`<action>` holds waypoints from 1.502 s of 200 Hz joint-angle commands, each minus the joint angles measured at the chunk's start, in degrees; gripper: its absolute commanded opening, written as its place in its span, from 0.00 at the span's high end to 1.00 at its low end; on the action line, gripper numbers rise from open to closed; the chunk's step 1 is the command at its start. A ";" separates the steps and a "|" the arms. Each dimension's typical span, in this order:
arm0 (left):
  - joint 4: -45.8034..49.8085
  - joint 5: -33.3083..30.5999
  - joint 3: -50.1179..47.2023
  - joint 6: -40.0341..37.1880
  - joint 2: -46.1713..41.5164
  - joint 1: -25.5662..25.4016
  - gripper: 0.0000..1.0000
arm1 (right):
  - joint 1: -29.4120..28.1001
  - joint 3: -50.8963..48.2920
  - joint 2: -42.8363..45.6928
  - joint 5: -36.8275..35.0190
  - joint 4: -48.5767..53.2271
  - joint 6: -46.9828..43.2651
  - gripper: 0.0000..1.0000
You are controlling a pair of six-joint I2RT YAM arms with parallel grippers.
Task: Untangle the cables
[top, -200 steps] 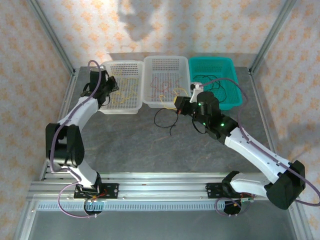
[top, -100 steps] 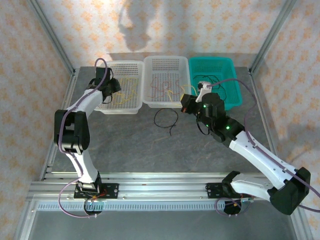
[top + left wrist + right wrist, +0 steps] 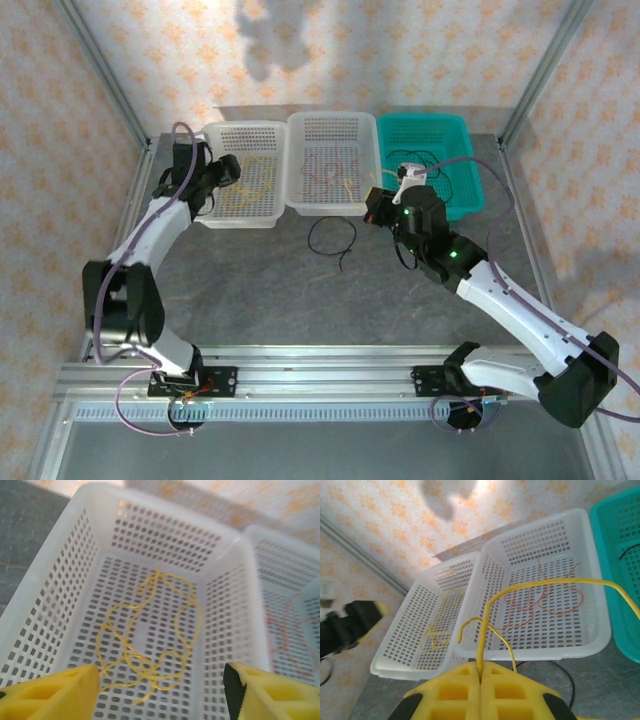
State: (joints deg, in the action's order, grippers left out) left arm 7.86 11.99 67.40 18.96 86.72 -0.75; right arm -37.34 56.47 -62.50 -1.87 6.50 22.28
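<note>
My left gripper (image 3: 226,172) (image 3: 160,695) hangs open over the left white basket (image 3: 55,605). A loose yellow cable (image 3: 150,630) lies on the basket floor below it, free of the fingers. My right gripper (image 3: 373,206) (image 3: 480,667) is shut on another yellow cable (image 3: 545,583), which rises from the jaws and arcs to the right. It is held near the front edge of the middle white basket (image 3: 530,652). A reddish-pink cable (image 3: 545,602) lies in that basket. A black cable (image 3: 332,238) loops on the table in front of the baskets.
A teal basket (image 3: 470,205) stands at the back right with thin black cables (image 3: 430,165) inside. The three baskets sit side by side along the back of the grey table (image 3: 300,300). Metal frame posts (image 3: 105,80) stand at the corners.
My left gripper has opened over the left basket and the yellow cable now lies loose inside. The left arm's elbow swung. The right gripper shifted slightly right, still shut on its cable.
</note>
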 commanded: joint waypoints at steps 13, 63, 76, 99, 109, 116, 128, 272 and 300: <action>-6.96 9.44 -7.19 -1.02 -8.92 -2.23 0.31 | 0.23 -0.23 0.81 -8.02 -2.44 -4.55 1.00; -13.22 20.49 -13.60 1.90 -13.90 -8.25 0.29 | 10.54 3.83 -4.21 14.09 1.79 -3.84 1.00; -14.42 21.94 -14.24 1.69 -13.71 -9.97 0.29 | 13.14 5.41 -6.40 19.33 3.08 -3.14 1.00; -16.44 25.99 -14.77 2.02 -12.22 -12.05 0.29 | 17.04 7.44 -8.86 29.52 3.22 -3.29 1.00; -17.69 27.37 -15.08 2.21 -12.08 -13.13 0.28 | 17.51 6.77 -8.34 33.28 1.33 -3.73 1.00; -18.64 28.13 -15.29 2.46 -12.09 -13.91 0.26 | 17.56 6.35 -8.01 35.16 0.15 -3.99 1.00; -19.98 29.28 -15.49 2.57 -12.01 -15.10 0.23 | 17.64 6.34 -7.73 36.75 -0.35 -4.23 1.00; -37.40 34.89 -17.92 11.44 -9.75 -17.86 0.22 | 17.76 3.74 -5.42 50.27 -15.48 8.94 1.00; -39.05 36.82 -17.21 12.08 -8.70 -17.92 0.25 | 17.82 3.67 -5.38 51.13 -16.35 9.77 1.00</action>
State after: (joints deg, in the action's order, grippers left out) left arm -24.56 45.32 49.71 28.73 76.97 -18.13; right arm -19.81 60.84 -69.01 46.98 -5.67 30.09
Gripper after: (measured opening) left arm 0.757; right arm 0.038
